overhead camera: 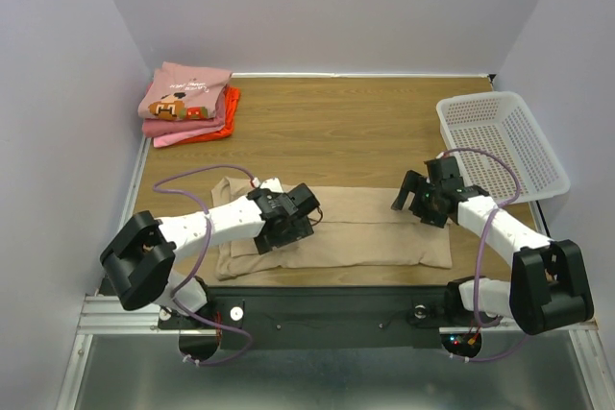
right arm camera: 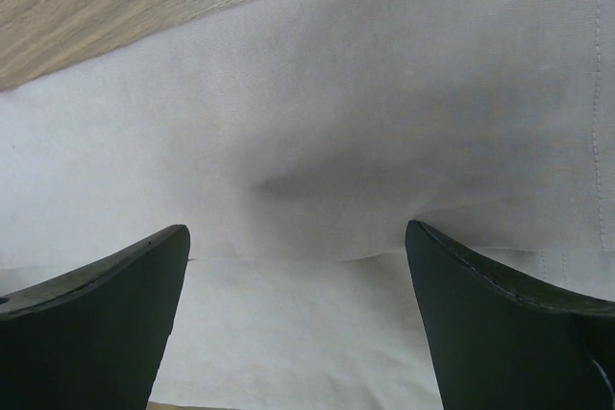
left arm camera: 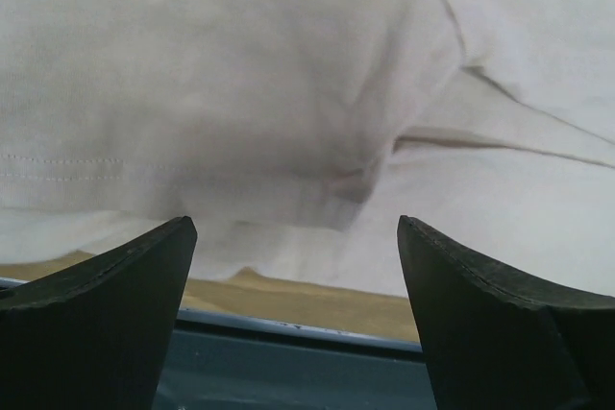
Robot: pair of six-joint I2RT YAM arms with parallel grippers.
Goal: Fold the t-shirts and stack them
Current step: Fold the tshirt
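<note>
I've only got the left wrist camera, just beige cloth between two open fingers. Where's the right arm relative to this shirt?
Observer: The right end effector is open over the right part of the tan shirt; the left end effector is over its left part.
Operator: Any shirts folded yet?
Observer: A folded stack sits at the far-left corner of the table, pink graphic shirt on top.
Operator: And the basket?
Observer: The white mesh basket is at the right edge, farther back than the right end effector.
</note>
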